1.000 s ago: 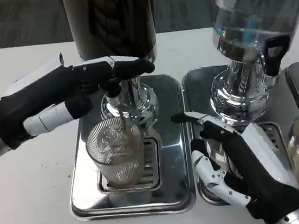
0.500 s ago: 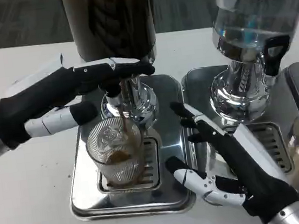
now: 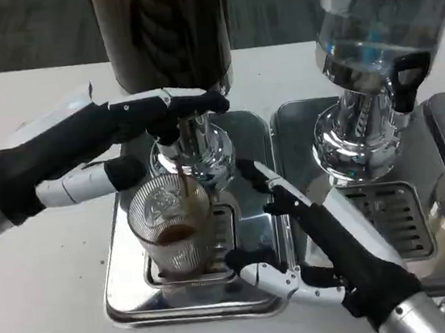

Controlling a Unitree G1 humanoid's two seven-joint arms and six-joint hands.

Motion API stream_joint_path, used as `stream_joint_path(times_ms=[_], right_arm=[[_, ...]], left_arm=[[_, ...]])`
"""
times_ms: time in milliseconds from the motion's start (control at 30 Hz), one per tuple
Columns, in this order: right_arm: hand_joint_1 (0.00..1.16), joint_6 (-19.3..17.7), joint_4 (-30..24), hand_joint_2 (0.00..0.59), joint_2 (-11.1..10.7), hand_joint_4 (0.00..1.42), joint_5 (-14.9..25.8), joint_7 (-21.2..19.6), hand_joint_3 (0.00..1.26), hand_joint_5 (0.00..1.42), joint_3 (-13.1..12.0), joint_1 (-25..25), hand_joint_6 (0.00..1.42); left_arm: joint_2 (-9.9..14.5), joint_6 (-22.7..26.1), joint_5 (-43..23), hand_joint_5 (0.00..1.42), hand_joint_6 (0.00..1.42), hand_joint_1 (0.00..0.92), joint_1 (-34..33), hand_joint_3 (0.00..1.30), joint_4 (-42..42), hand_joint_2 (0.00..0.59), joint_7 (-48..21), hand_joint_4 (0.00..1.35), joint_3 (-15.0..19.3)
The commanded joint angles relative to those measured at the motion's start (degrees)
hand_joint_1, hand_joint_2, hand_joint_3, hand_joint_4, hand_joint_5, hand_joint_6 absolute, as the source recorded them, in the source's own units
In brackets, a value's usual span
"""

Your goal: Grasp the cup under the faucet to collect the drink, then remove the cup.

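No legible text or labels.

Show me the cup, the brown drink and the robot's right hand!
cup (image 3: 172, 221), head view, ribbed glass side.
brown drink (image 3: 174, 235), head view, pool inside the cup.
right hand (image 3: 329, 243), head view, black palm.

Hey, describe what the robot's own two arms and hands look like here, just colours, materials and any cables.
Both forearms are silver metal cylinders. The left hand has a white back plate over a black body, with fingers in black and white segments. The right hand looks the same: white strip along the back, black palm, white-and-black fingers. A thin cable with a silver connector shows beside the right wrist.
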Motion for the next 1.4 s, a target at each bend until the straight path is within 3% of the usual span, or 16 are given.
stream_joint_path(times_ms=[33, 733, 1400], right_arm=[[0.54, -1.43, 1.95, 0.222, 0.58, 0.06, -0.12, -0.38, 0.06, 0.07, 0.58, -1.81, 0.16], [0.55, -5.00, 10.79, 0.221, 2.94, 0.06, -1.83, -2.54, 0.06, 0.08, 2.92, -8.08, 0.17], [0.55, -5.80, 14.95, 0.221, 5.12, 0.06, -1.68, -3.06, 0.07, 0.09, 4.23, -11.16, 0.16]], left_arm=[[1.05, -0.18, 1.19, 0.11, 0.11, 0.000, 1.55, 0.24, -0.68, 0.045, -0.69, 0.13, -1.18], [1.94, -0.50, 1.25, 0.11, 0.11, 0.000, 2.41, 0.24, -2.40, 0.045, 0.03, 0.13, -1.07], [2.72, -0.05, 1.01, 0.11, 0.11, 0.000, 3.31, 0.24, -3.96, 0.045, 0.94, 0.14, -0.96]])
